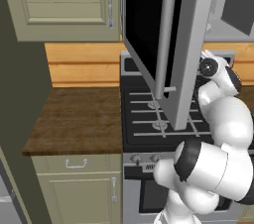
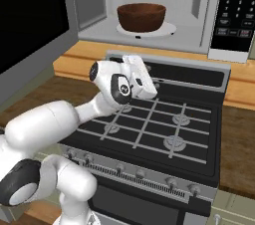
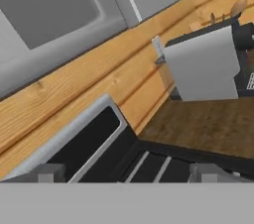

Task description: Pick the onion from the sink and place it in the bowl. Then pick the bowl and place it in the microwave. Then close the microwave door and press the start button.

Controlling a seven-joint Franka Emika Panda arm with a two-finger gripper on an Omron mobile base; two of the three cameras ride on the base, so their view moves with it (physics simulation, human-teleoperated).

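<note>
Above the black stove [image 2: 149,129], reddish-brown bowl [image 2: 141,17] inside the microwave [image 2: 149,5]; tool [image 3: 124,173] spread.

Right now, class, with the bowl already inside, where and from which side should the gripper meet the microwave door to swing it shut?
Push on the microwave door at its free outer edge, near the slim bar handle, coming from the handle side. It stands wide open over the stove, so that edge gives most leverage. The bowl sits clear inside.

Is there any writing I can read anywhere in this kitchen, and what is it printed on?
None can be read.
Microwave keypad: rows of white markings, too small and blurred.
Range front: a long slotted vent strip, no label.
Toaster: white marks at its side, cut off by the picture's edge.
</note>
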